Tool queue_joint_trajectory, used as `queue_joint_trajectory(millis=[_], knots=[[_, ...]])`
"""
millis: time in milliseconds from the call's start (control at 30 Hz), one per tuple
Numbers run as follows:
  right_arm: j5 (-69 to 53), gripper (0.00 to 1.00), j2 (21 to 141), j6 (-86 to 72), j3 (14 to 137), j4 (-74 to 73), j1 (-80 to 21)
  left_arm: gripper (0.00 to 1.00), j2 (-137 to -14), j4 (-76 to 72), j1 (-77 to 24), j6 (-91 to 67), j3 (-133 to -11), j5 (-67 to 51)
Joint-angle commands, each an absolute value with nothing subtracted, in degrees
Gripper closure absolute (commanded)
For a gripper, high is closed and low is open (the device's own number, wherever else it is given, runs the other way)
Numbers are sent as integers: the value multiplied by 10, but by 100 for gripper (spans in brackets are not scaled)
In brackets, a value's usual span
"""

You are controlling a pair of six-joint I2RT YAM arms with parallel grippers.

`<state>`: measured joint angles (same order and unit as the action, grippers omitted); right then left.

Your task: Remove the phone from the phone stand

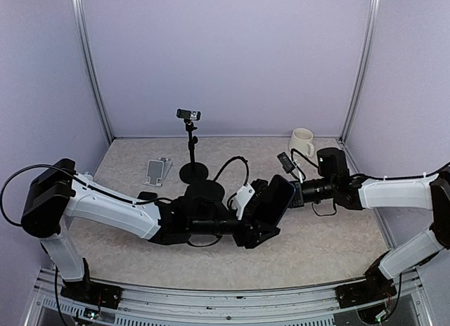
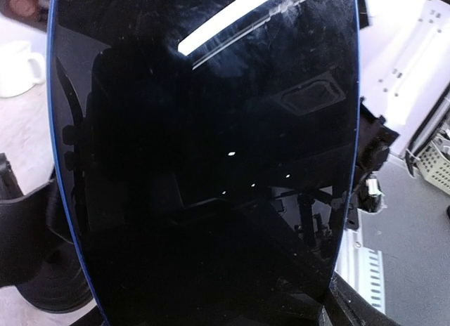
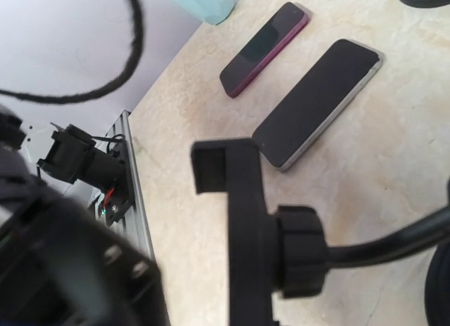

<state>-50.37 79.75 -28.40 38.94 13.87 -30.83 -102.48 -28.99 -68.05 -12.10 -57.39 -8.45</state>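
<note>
The phone point(image 1: 280, 199), with the left end effector point(image 1: 249, 231) at its 7 o'clock (closed on it), was best drawn squarely from the phone stand point(image 3: 242, 227)

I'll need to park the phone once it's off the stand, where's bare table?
Bare table lies near right, between the right arm and the front rail, and at the back between the tripod and the mug. The middle, round the phone, is crowded.
</note>
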Motion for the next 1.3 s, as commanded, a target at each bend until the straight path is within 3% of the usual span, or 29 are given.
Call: queue_joint_trajectory(millis=[0, 667, 1267], knots=[[-486, 100, 816, -293, 413, 139, -300, 97, -949, -350, -686, -108, -549, -85], [-498, 100, 998, -296, 641, 158, -271, 97, -708, -319, -627, -160, -348, 106], [-466, 100, 1170, -267, 846, 82, -258, 97, -653, -266, -613, -205, -295, 178]])
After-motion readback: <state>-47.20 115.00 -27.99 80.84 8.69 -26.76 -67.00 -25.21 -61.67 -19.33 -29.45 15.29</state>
